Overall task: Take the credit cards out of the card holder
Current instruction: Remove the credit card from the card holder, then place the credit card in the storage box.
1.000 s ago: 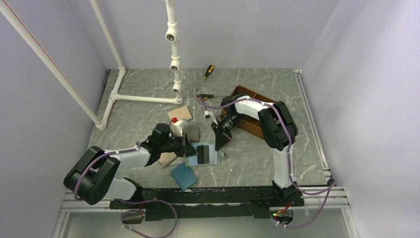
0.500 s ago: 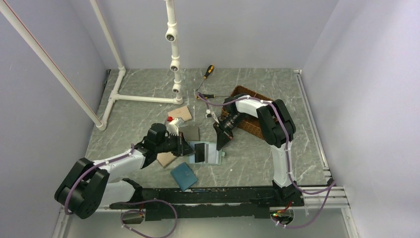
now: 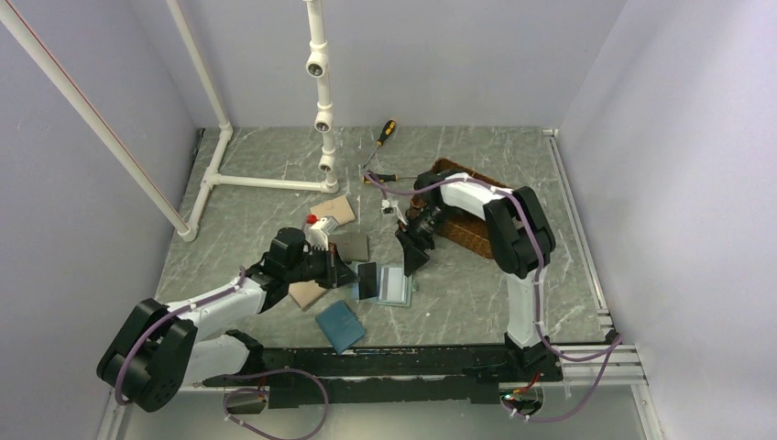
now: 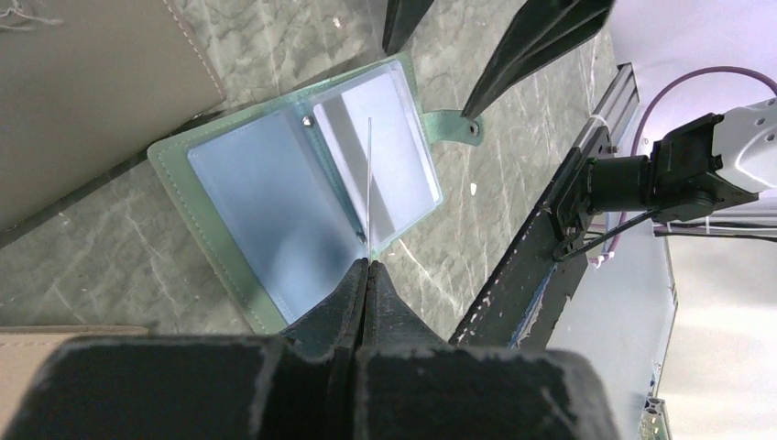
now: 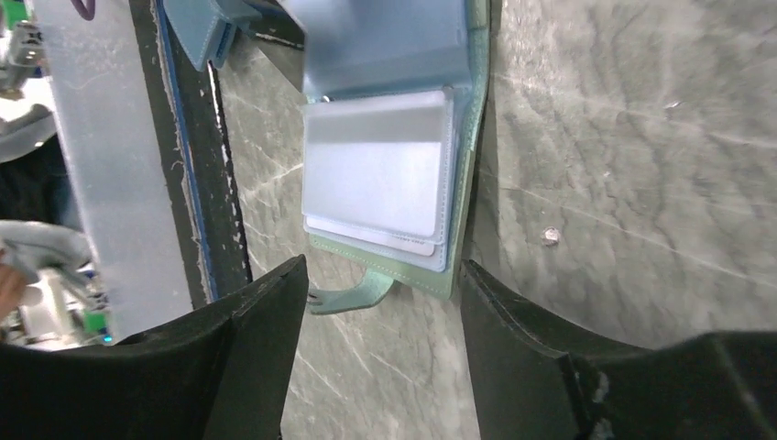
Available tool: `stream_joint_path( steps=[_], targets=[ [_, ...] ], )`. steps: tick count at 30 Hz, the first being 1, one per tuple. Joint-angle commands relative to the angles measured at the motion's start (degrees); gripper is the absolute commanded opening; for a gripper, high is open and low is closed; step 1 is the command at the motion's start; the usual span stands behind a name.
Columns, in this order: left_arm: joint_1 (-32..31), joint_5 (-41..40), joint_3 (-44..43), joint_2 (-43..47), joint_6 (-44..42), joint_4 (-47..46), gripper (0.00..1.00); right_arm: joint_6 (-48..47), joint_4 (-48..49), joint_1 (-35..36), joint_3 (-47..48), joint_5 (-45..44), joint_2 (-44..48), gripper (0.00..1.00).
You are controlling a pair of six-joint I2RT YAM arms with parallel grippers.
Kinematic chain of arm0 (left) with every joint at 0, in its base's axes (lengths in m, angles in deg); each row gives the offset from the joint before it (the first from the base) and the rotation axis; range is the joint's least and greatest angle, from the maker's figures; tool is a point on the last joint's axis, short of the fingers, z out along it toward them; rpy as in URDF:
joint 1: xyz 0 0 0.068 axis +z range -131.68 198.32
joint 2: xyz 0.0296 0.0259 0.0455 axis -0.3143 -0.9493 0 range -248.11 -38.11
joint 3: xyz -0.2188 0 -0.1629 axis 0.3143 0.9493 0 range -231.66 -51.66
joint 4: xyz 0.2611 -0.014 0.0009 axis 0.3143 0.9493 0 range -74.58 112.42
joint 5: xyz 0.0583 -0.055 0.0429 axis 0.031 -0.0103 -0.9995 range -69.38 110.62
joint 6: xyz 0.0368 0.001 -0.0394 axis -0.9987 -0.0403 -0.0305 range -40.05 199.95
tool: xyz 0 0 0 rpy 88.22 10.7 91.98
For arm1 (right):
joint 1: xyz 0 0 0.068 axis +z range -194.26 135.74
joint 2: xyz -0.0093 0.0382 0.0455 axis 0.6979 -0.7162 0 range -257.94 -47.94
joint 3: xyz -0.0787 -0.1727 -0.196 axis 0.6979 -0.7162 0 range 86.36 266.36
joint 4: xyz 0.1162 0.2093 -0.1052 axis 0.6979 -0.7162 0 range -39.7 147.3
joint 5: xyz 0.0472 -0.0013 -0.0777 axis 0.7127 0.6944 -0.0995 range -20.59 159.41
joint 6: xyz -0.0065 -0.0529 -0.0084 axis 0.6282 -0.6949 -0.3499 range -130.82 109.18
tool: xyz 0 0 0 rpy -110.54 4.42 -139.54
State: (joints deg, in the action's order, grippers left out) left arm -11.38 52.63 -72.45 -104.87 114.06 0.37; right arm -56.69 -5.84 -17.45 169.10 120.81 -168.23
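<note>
The sage-green card holder [image 3: 396, 286] lies open on the table, its pale blue pockets facing up [image 4: 266, 183]. My left gripper [image 3: 353, 274] is shut on a black credit card [image 3: 366, 280], held on edge over the holder's left half. The left wrist view shows that card only as a thin line [image 4: 369, 183] rising from my closed fingertips [image 4: 366, 264]. A pale card [image 5: 376, 174] sits in the right-hand pockets. My right gripper [image 3: 412, 259] stands open just past the holder's right edge [image 5: 469, 183], its tips [image 5: 383, 266] either side of the snap tab [image 5: 353, 293], holding nothing.
A blue wallet [image 3: 340, 325] lies near the front rail. Tan [image 3: 333, 210] and grey-brown [image 3: 353, 246] wallets lie behind the holder. A woven basket [image 3: 463, 229] sits under the right arm. Two screwdrivers [image 3: 387, 133] and a white pipe frame [image 3: 266, 181] are at the back.
My right gripper has opened and come off the holder's right edge. My left gripper, still shut on the black card, has drawn it slightly left.
</note>
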Motion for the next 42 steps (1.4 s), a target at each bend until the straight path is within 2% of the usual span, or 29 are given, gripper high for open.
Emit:
stream_joint_path(
  steps=[1,8,18,26,28,30,31,32,33,34,35,37,42],
  targets=[
    [0.2,2.5,-1.1,0.9,-0.5,-2.9,0.00,-1.4,2.7,0.2,-0.2,0.6,8.5,0.65],
    [0.2,6.0,-1.2,-1.7,1.4,-8.8,0.00,-3.2,5.3,3.6,-2.0,8.4,10.5,0.66],
    [-0.1,7.9,-1.1,-2.1,2.8,-11.9,0.00,0.5,6.7,6.1,-1.3,10.6,7.0,0.64],
    [-0.3,9.0,-0.5,-2.7,4.5,-15.7,0.00,-2.0,2.6,6.2,0.4,16.0,5.3,0.56],
    [-0.4,9.0,-0.3,-2.7,4.9,-16.4,0.00,-4.1,0.2,6.2,1.2,17.8,4.8,0.50],
    [-0.4,8.9,-0.2,-2.7,5.1,-16.7,0.00,-7.0,-2.6,6.2,2.3,19.3,4.2,0.37],
    [-0.4,8.8,-0.3,-2.7,5.1,-16.6,0.00,-8.0,-4.1,6.2,2.9,19.8,3.9,0.26],
    [-0.4,8.5,-0.3,-2.6,5.2,-16.4,0.00,-8.5,-5.0,6.2,3.4,20.1,3.7,0.10],
    [-0.4,8.3,-0.3,-2.4,5.2,-16.0,0.00,-9.6,-6.0,6.2,3.9,20.4,3.6,0.00],
    [-0.4,7.7,-0.5,-2.1,5.4,-15.2,0.01,-10.8,-7.2,6.1,4.2,20.5,3.7,0.00],
    [-0.4,6.8,-0.7,-1.5,5.8,-14.1,0.08,-11.5,-8.0,6.1,4.4,20.5,3.9,0.00],
    [-0.3,3.6,-1.3,1.1,6.4,-10.0,0.31,-11.9,-8.9,6.0,4.9,19.4,4.6,0.00],
    [-0.1,-5.9,-3.7,13.1,6.1,3.5,0.81,-7.4,-6.5,5.2,5.2,9.8,8.1,0.00]
  ],
)
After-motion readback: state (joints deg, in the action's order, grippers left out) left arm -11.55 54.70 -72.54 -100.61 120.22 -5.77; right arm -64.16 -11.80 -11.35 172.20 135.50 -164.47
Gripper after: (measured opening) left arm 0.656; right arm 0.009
